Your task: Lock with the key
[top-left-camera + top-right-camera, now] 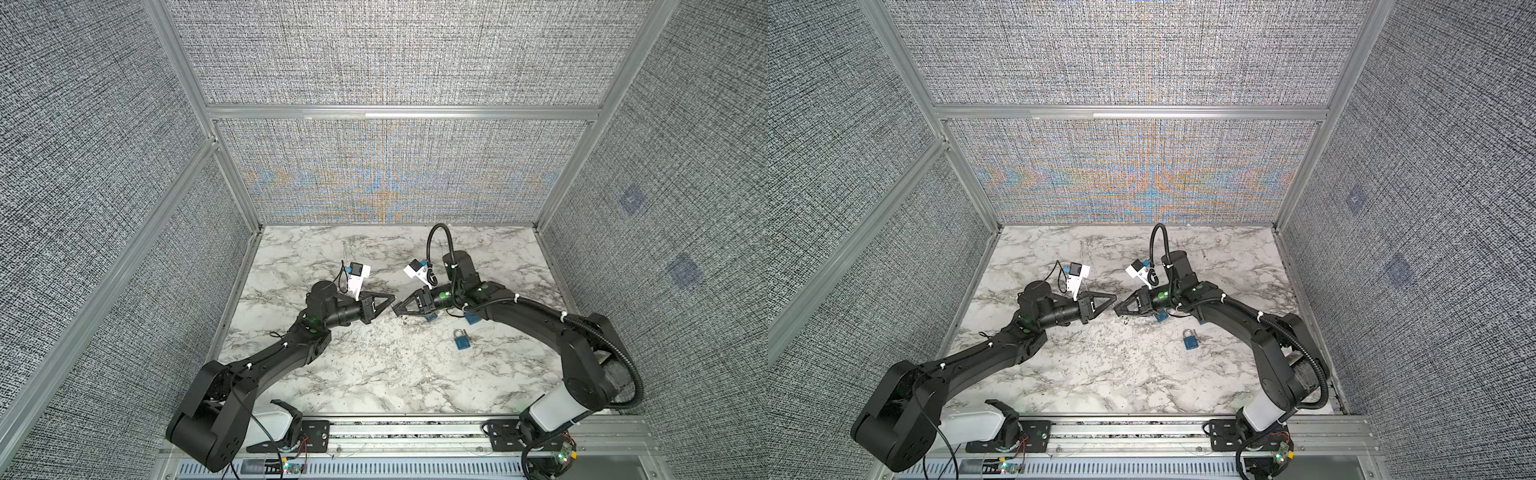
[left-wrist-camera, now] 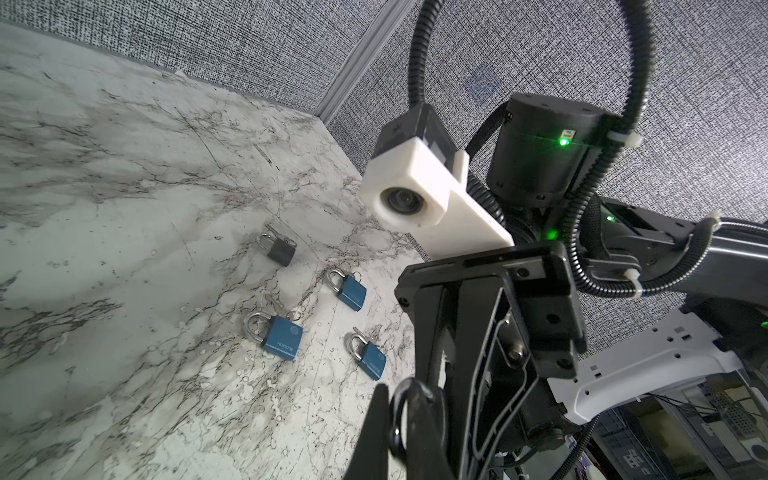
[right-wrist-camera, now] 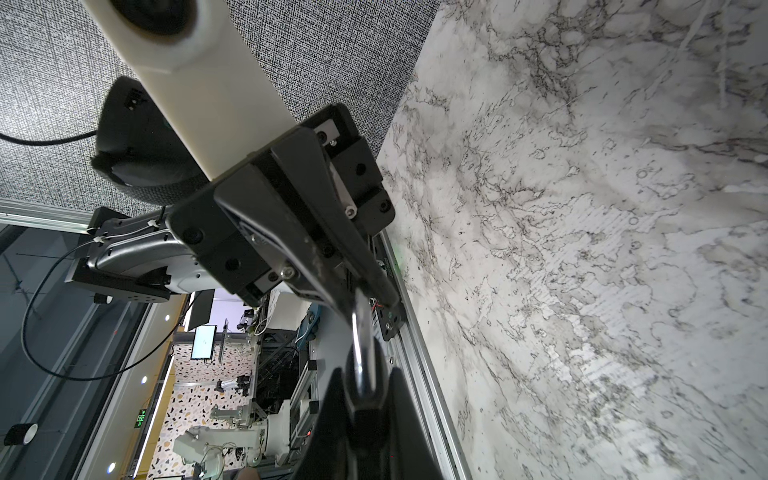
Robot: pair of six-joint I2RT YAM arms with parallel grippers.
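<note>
Above the middle of the marble table (image 1: 374, 374) the two grippers meet tip to tip. My right gripper (image 3: 367, 370) (image 1: 395, 310) is shut on a dark padlock, whose silver shackle (image 3: 360, 332) sticks out toward the left arm's fingers (image 3: 332, 232). My left gripper (image 2: 399, 399) (image 1: 390, 300) is shut on that shackle (image 2: 395, 424), which shows as a dark loop between its jaws. The padlock's body is mostly hidden by the right fingers. The key is hidden; I cannot make it out in any view.
Several loose padlocks lie on the table by the right arm: a dark one (image 2: 280, 251) and blue ones (image 2: 351, 291) (image 2: 278, 338) (image 2: 371, 356). In a top view one blue padlock (image 1: 461, 338) lies in front of the right forearm. Grey walls enclose three sides.
</note>
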